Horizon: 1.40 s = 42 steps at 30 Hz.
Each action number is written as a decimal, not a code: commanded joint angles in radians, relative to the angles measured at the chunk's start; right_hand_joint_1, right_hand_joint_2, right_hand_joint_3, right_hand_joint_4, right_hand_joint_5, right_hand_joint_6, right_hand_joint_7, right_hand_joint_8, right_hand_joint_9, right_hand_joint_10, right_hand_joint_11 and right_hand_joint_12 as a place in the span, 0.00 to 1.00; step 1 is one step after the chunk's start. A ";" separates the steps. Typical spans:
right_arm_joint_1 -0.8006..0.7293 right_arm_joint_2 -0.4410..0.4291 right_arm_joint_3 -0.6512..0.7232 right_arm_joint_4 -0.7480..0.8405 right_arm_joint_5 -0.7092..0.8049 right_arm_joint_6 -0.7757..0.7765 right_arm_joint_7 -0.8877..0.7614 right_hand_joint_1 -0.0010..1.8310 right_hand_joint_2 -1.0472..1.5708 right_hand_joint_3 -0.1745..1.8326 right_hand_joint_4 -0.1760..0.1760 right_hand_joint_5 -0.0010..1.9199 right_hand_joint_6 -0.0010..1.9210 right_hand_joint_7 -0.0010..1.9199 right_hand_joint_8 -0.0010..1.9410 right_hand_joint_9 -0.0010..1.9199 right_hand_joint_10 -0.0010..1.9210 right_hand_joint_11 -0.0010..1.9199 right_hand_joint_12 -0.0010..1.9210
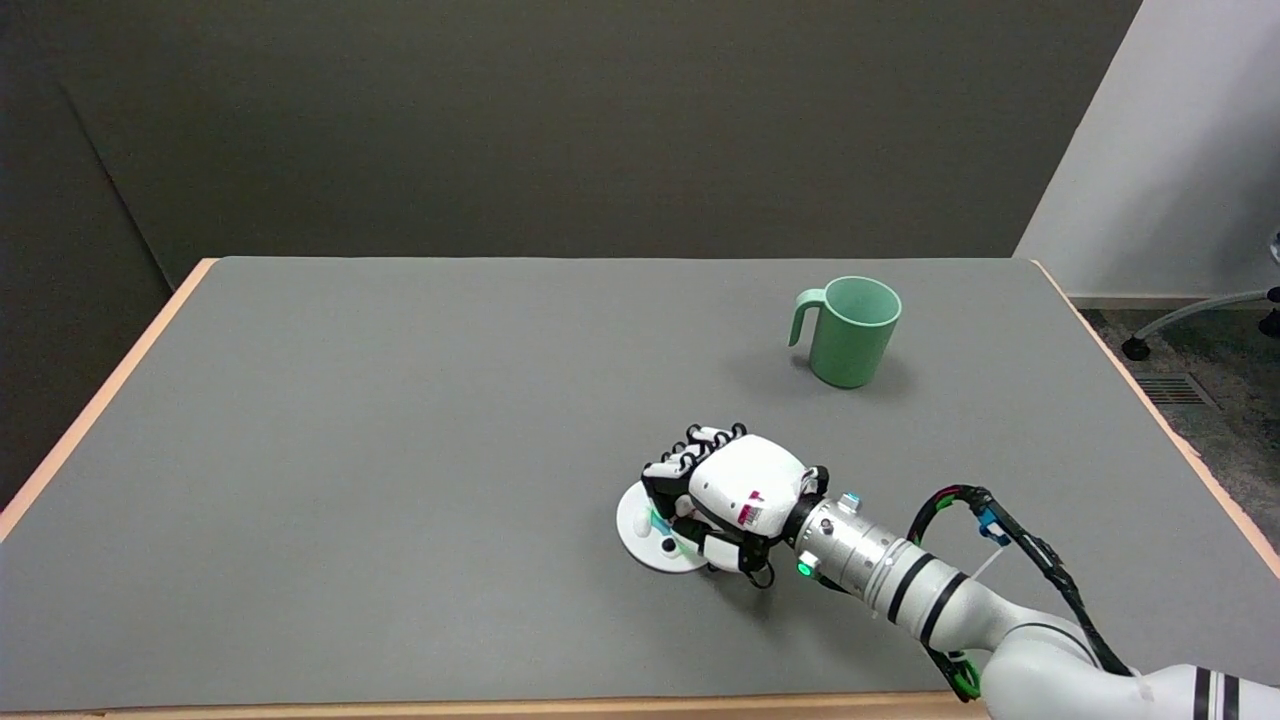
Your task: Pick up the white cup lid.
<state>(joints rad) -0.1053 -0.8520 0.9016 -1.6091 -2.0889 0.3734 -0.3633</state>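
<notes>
White cup lid (640, 530) flat on table (400, 450)

Matt grey table (400, 450), smooth plastic lid (640, 525)

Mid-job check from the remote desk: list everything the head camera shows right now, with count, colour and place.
round white plastic cup lid: one, white with a small dark spot, lying flat on the table near the front centre, partly under the hand.
mint-green plastic mug with a handle: one, pale green, upright and empty-looking, far right part of the table, apart from the lid.
grey table top with a light wooden edge: one, grey, fills most of the view.
chair base: one, grey with black castors, on the floor beyond the table's right edge.
right hand: one, black and white, fingers curled down over the lid's right side; whether it grips the lid yet cannot be told.
right arm: one, white, enters from the lower right.
</notes>
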 commanded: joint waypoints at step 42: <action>0.015 0.157 0.228 -0.171 -0.019 -0.079 -0.156 0.50 0.83 0.18 1.00 0.39 0.69 0.50 0.22 0.45 0.30 0.23 0.63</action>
<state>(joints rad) -0.0951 -0.7053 1.0558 -1.7950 -2.1058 0.3085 -0.4695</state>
